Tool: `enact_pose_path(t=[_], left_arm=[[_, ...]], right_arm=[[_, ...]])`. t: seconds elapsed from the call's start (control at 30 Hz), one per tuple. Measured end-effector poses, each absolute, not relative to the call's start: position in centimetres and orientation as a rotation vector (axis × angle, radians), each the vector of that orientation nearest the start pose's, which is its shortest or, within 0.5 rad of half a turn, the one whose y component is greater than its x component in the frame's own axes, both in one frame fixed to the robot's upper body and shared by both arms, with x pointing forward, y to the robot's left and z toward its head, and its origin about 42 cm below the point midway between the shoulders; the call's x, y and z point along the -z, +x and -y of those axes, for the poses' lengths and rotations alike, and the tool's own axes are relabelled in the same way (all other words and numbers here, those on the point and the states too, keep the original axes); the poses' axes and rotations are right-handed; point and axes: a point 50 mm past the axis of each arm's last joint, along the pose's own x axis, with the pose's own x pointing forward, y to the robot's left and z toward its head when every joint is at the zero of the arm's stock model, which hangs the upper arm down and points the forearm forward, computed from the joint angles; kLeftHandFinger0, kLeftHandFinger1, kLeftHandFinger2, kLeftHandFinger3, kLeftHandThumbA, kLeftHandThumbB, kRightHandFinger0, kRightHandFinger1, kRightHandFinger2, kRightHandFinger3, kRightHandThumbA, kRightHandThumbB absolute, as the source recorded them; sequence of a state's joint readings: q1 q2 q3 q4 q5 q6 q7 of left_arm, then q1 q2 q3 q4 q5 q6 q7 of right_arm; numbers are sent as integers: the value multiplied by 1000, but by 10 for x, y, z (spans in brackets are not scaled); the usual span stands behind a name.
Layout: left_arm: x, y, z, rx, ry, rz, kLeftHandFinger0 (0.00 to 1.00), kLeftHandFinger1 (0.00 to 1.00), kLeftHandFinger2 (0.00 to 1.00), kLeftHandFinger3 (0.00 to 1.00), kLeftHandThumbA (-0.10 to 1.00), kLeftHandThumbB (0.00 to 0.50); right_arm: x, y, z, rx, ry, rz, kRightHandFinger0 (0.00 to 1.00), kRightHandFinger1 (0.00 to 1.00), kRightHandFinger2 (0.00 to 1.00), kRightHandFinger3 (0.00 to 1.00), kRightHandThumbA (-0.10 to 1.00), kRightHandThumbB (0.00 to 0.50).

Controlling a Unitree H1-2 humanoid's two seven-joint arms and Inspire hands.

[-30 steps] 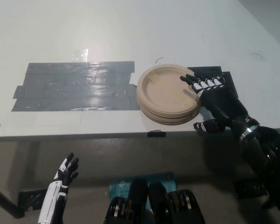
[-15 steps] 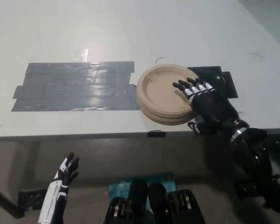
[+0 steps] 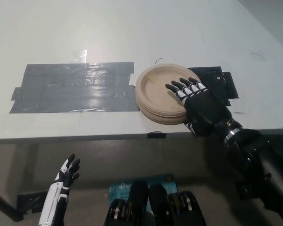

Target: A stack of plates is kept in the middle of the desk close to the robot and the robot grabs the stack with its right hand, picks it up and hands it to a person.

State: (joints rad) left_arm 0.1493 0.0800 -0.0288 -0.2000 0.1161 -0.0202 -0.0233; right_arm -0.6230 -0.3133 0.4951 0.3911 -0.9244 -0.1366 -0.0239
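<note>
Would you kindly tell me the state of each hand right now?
Left hand: open, holding nothing, low beside the desk.
Right hand: open, fingers spread over the plate stack, not yet gripping.

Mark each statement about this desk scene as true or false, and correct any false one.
1. The black right robot hand lies over the right part of the stack of plates. True.
2. The stack stands at the far edge of the desk. False: it stands near the edge closest to the robot.
3. The white left robot hand rests below the desk's edge with fingers apart, holding nothing. True.
4. The grey tape patch lies to the right of the plates. False: it lies to their left.
5. A person's hand is reaching for the stack. False: no person shows.
</note>
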Motion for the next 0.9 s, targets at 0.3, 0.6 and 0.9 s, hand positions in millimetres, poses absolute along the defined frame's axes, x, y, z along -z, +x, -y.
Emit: enact_pose_path(t=[0.3, 0.6, 0.9], left_arm=[[-113, 235, -233, 25, 194, 65, 1000, 1000, 1000, 1000, 1000, 0], [-113, 235, -233, 25, 194, 62, 1000, 1000, 1000, 1000, 1000, 0], [-113, 235, -233, 26, 195, 62, 1000, 1000, 1000, 1000, 1000, 0]], right_arm=[[-166, 465, 159, -404, -1541, 555, 0, 0, 140, 312, -72, 363], [-154, 481, 143, -323, -1627, 705, 0, 0, 113, 311, -100, 323], [-148, 479, 144, -227, -1600, 845, 0, 0, 3, 134, -100, 340]])
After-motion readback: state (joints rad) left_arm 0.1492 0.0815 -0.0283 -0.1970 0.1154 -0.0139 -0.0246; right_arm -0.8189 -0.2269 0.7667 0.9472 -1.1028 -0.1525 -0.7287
